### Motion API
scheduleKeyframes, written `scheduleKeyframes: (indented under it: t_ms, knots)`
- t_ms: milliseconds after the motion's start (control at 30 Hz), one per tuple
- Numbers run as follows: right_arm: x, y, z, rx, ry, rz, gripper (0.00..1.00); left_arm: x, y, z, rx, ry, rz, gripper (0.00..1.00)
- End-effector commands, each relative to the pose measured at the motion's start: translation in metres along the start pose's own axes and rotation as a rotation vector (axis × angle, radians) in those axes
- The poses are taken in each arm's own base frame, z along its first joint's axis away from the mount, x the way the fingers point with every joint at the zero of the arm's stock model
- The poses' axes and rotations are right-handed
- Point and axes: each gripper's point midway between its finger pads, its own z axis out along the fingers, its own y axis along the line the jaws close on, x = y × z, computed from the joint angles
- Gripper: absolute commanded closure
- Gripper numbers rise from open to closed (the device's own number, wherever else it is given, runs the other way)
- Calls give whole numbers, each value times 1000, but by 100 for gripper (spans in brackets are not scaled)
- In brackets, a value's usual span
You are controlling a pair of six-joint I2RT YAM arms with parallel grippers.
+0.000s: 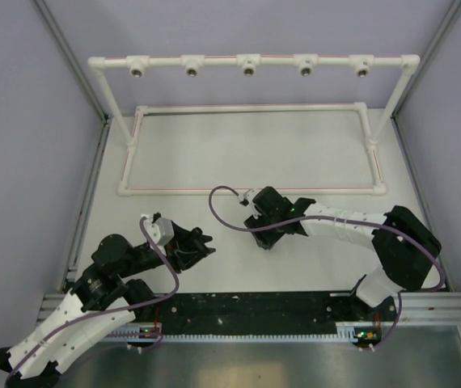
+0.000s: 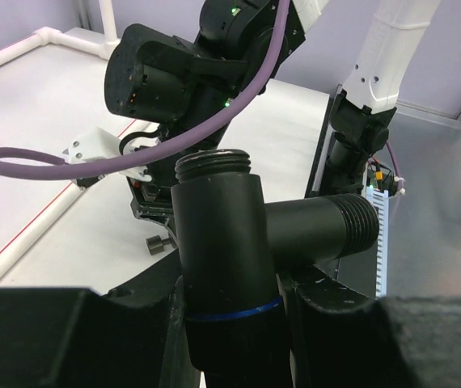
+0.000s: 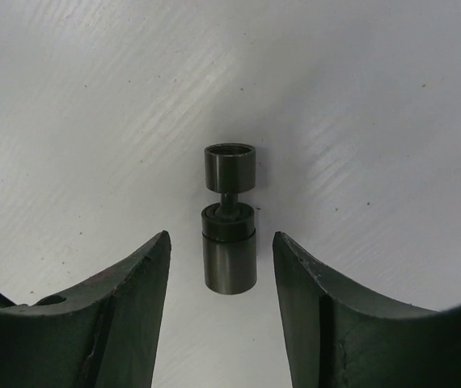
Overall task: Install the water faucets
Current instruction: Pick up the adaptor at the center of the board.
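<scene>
Left hand point(image 2: 230, 323) grips one faucet; the other lies loose under my right hand point(image 3: 221, 242)

From above I can't make out the loose black piece, since my right hand covers it, and only the wrist views show it. My left hand is clamped narrow on the T-shaped faucet point(image 2: 218, 234). It stands upright, threaded top and side branch showing, its lower end buried between my fingers point(image 2: 77, 339) (and cut off at the picture's bottom edge). My right hand stands fairly wide and holds nothing. The stubby faucet point(image 3: 229, 259) lies on the white desk point(image 3: 69, 97) in the gap between its two fingers, touching neither as far as I can see.
</scene>
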Motion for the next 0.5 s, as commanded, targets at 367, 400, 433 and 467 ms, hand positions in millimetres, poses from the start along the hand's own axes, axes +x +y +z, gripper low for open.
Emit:
scheduleKeyframes:
  t_ms: [367, 400, 433, 467]
  knots:
    - [4, -16, 24, 79, 33, -20, 55, -25, -1, -1, -6, -76, 27, 100]
    - [6, -15, 24, 73, 34, -14, 57, -25, 0, 0, -8, -73, 30, 100]
    - [9, -14, 24, 72, 37, -5, 58, -25, 0, 0, -8, -71, 30, 100]
    - [11, -14, 24, 70, 35, 6, 60, -24, 0, 0, -9, -64, 31, 100]
